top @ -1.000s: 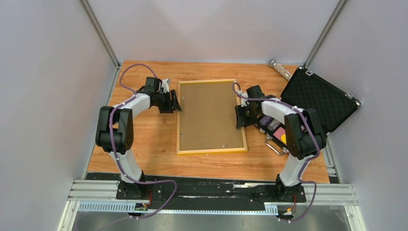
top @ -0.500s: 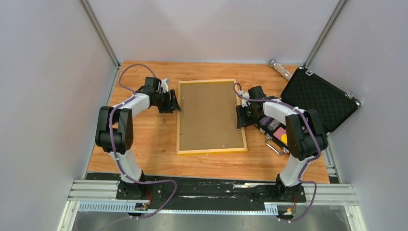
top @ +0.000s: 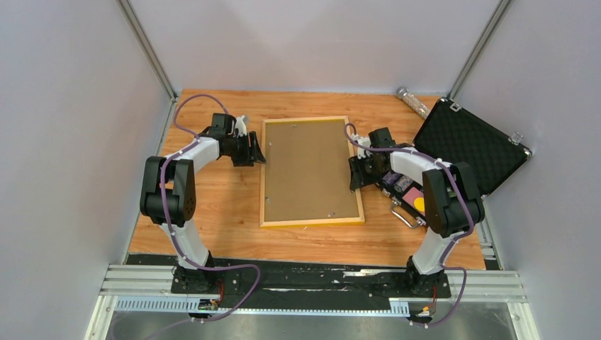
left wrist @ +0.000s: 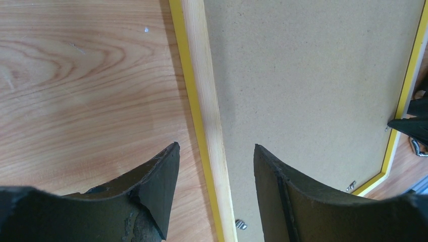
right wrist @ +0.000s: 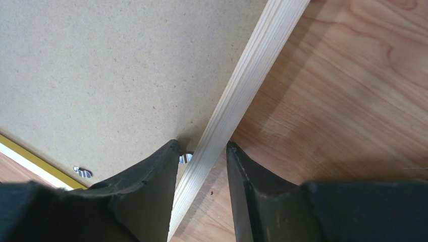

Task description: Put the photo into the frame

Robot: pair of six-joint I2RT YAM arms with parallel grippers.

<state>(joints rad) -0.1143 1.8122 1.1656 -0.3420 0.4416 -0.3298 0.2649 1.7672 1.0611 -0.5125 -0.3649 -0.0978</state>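
The yellow frame (top: 312,222) lies face down in the middle of the table, its brown backing board (top: 308,170) up. The photo is out of view. My left gripper (top: 259,150) is at the frame's left rail (left wrist: 202,91). It is open wide, one finger over the table and the other over the board (left wrist: 216,151). My right gripper (top: 352,173) straddles the right rail (right wrist: 252,65). Its jaws (right wrist: 203,146) stand close on either side of the rail. A thin gap shows on the board side, so it is open.
A black foam-lined case (top: 471,145) stands open at the right, its lower half (top: 407,191) just behind my right arm. A clear bottle (top: 412,101) lies at the back right. Small metal clips (right wrist: 82,172) sit along the board's edge. Grey walls close three sides.
The right gripper's jaws have narrowed a little around the right rail. The left gripper and the frame have not visibly moved.
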